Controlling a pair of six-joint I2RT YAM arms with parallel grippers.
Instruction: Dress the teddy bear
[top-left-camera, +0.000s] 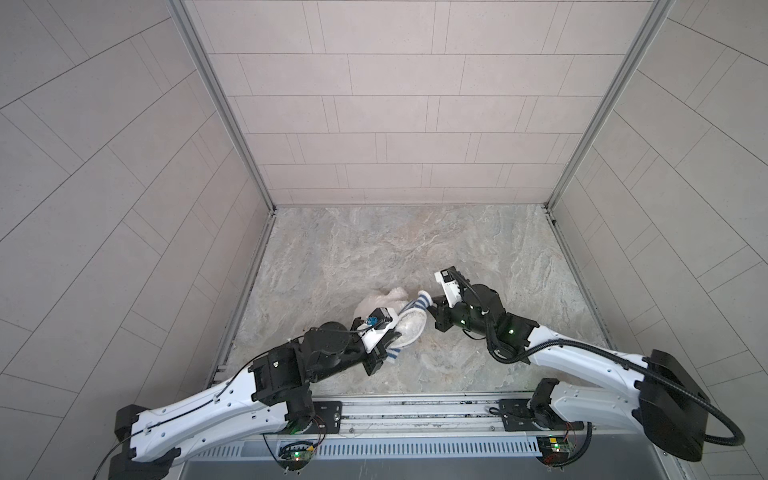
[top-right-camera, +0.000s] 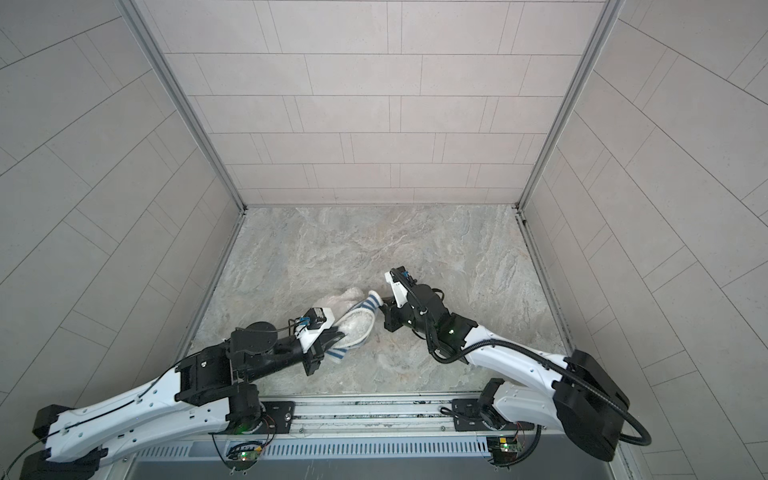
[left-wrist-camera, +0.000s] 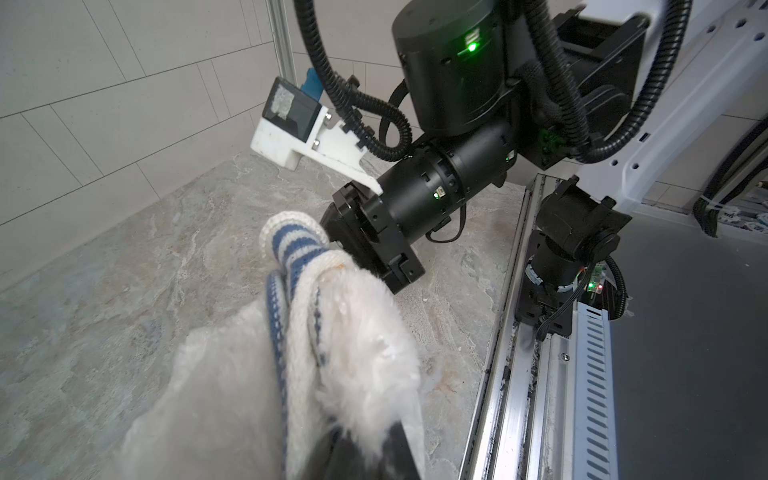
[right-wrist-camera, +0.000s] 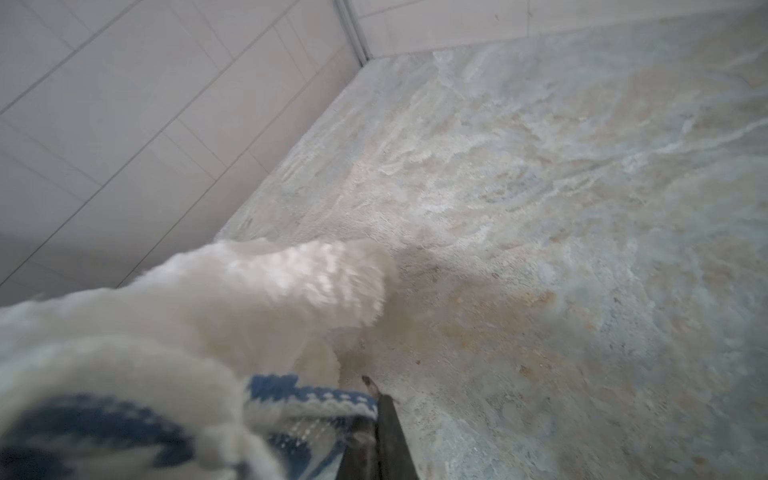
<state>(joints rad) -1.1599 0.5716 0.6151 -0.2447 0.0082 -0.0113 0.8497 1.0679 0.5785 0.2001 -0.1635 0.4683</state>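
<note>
The teddy bear (top-left-camera: 380, 300) (top-right-camera: 337, 298), fluffy and white, lies on the stone floor in both top views, partly under the left wrist. A blue-and-white striped shirt (top-left-camera: 420, 302) (top-right-camera: 368, 305) is stretched between my two grippers, with white fur showing in its opening. My left gripper (top-left-camera: 388, 348) (top-right-camera: 332, 348) is shut on the shirt's near striped edge. My right gripper (top-left-camera: 433, 309) (top-right-camera: 384, 309) is shut on its far edge. In the left wrist view, shirt (left-wrist-camera: 293, 249) and fur (left-wrist-camera: 365, 332) cover my left gripper (left-wrist-camera: 365, 453). The right wrist view shows the bear (right-wrist-camera: 270, 282), shirt (right-wrist-camera: 307, 395) and right gripper (right-wrist-camera: 374, 419).
Tiled walls close the floor (top-left-camera: 415, 241) on the left, back and right. A metal rail (top-left-camera: 415, 411) with both arm bases runs along the near edge. The two wrists are close together near the middle front.
</note>
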